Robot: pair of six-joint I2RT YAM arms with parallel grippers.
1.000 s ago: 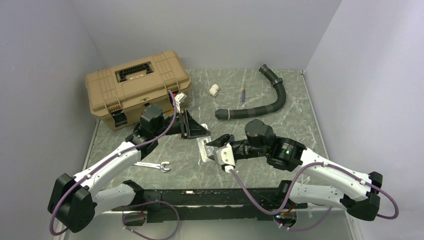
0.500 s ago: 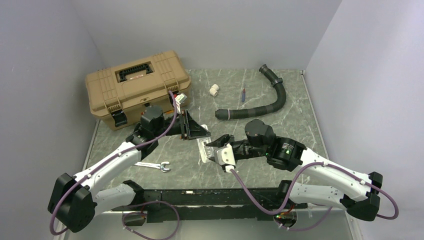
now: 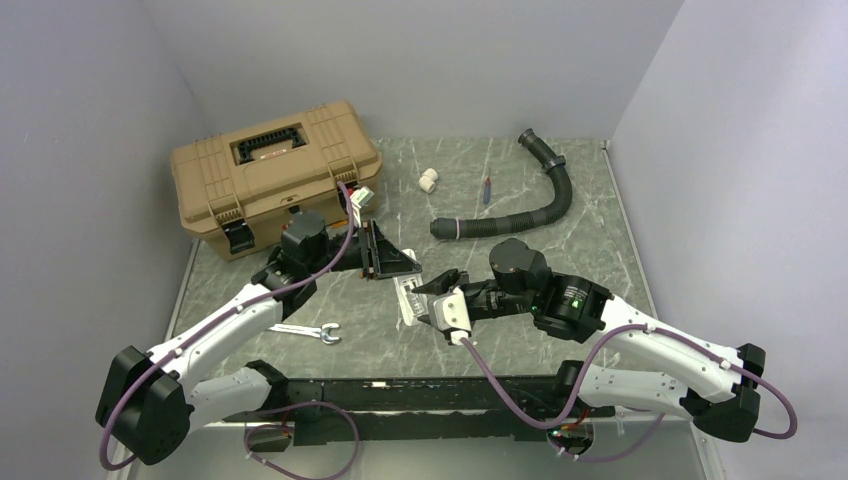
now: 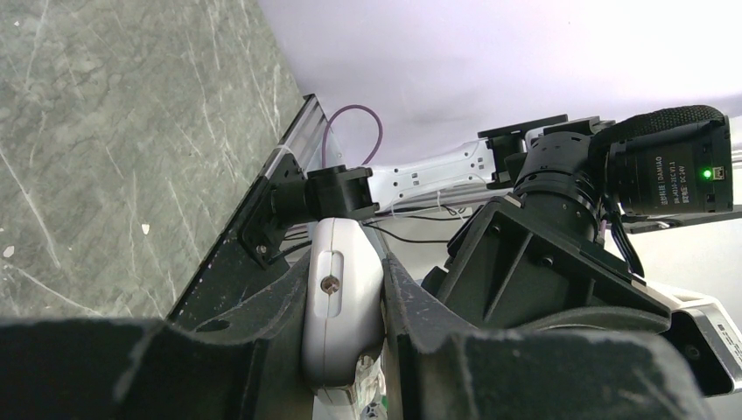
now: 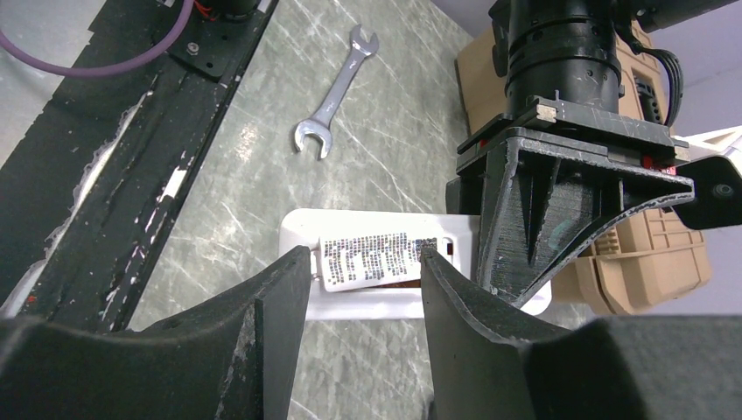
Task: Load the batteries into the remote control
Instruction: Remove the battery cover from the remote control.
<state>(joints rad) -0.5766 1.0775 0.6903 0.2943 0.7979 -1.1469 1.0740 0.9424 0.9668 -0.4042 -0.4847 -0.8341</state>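
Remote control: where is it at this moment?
In the top view, the remote control is near the middle of the table: the left gripper clamps its far end, and the right gripper reaches it from the right.

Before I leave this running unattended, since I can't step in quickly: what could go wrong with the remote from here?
1. The slim white plastic remote control appears held off the grey marbled table, clamped only near one end by the left jaws. A push from the right arm could twist it loose.
2. The right jaws flank its sticker-labelled back panel. Whether they truly pinch it is unclear, so it might slip or seat crooked.
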